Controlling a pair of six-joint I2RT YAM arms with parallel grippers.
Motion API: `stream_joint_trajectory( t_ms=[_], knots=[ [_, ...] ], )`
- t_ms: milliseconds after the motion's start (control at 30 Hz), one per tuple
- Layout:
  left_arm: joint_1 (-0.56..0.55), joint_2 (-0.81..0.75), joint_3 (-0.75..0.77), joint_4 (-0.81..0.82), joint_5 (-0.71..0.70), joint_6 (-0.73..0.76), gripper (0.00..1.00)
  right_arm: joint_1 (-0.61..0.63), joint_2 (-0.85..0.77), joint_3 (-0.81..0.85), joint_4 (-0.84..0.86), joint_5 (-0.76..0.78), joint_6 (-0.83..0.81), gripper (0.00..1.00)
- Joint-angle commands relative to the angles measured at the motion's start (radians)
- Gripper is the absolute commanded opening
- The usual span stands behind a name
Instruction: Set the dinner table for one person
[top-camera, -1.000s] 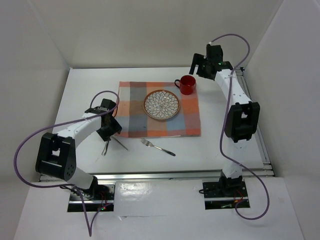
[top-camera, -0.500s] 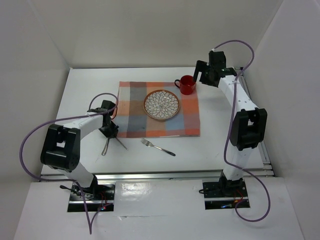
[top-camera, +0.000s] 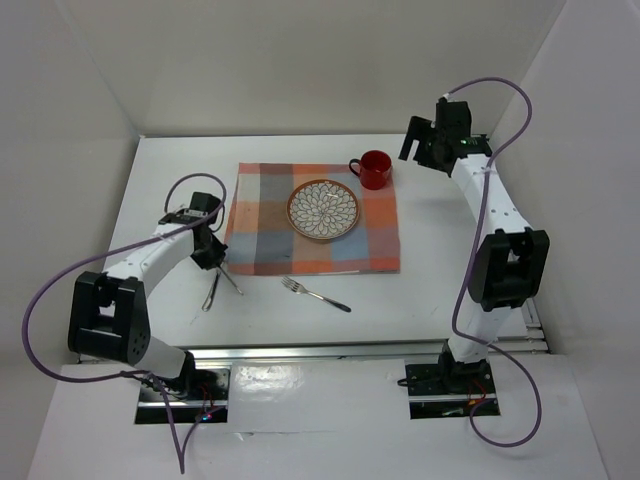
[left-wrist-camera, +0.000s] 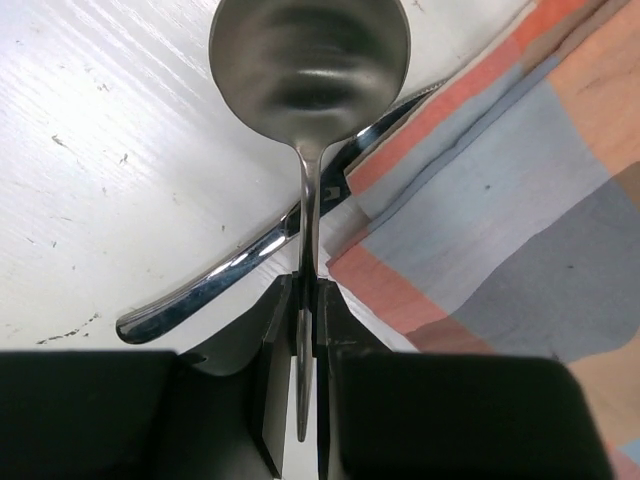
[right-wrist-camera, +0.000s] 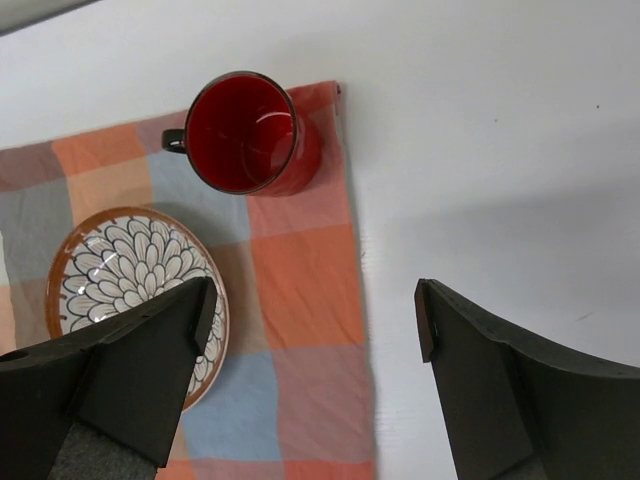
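My left gripper (top-camera: 208, 256) is shut on the handle of a steel spoon (top-camera: 212, 290), just off the left edge of the checked placemat (top-camera: 262, 225) on the white dinner table (top-camera: 450, 270). In the left wrist view the gripper (left-wrist-camera: 307, 290) pinches the thin handle, with the spoon bowl (left-wrist-camera: 308, 60) ahead. A knife (left-wrist-camera: 215, 280) lies crosswise under it, by the placemat (left-wrist-camera: 500, 200). My right gripper (top-camera: 411, 148) is open and empty, right of the red mug (top-camera: 375, 170). In the right wrist view the gripper (right-wrist-camera: 315, 310) hangs above the placemat's right edge (right-wrist-camera: 300, 280).
A patterned plate (top-camera: 323, 209) sits mid-placemat, also in the right wrist view (right-wrist-camera: 135, 280), with the mug (right-wrist-camera: 245, 130) at the far right corner. A fork (top-camera: 315, 294) lies on the table near the placemat's front edge, and the knife (top-camera: 233, 281) near its left corner. White walls enclose the table.
My right gripper has drawn back to the right, away from the mug. My left gripper has shifted a little left and back with the spoon in it.
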Motion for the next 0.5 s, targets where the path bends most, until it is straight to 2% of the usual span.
stream_joint_trajectory(
  t_ms=[0, 133, 267, 400, 433, 467],
  knots=[
    [0.003, -0.012, 0.024, -0.024, 0.009, 0.045, 0.00, -0.002, -0.058, -0.023, 0.026, 0.008, 0.002, 0.92],
    [-0.095, -0.051, 0.072, 0.002, -0.037, 0.152, 0.00, -0.011, -0.093, -0.044, 0.017, 0.008, 0.002, 0.92],
    [-0.225, -0.016, 0.219, 0.029, 0.027, 0.303, 0.00, -0.055, -0.145, -0.124, 0.006, -0.050, 0.034, 0.92],
    [-0.359, 0.086, 0.412, 0.051, 0.163, 0.381, 0.00, -0.118, -0.252, -0.300, 0.031, -0.162, 0.109, 0.92],
    [-0.385, 0.119, 0.511, 0.051, 0.183, 0.381, 0.00, -0.127, -0.277, -0.329, 0.031, -0.179, 0.140, 0.92],
    [-0.428, 0.197, 0.565, 0.051, 0.200, 0.381, 0.00, -0.140, -0.323, -0.356, 0.041, -0.190, 0.152, 0.92]
  ],
)
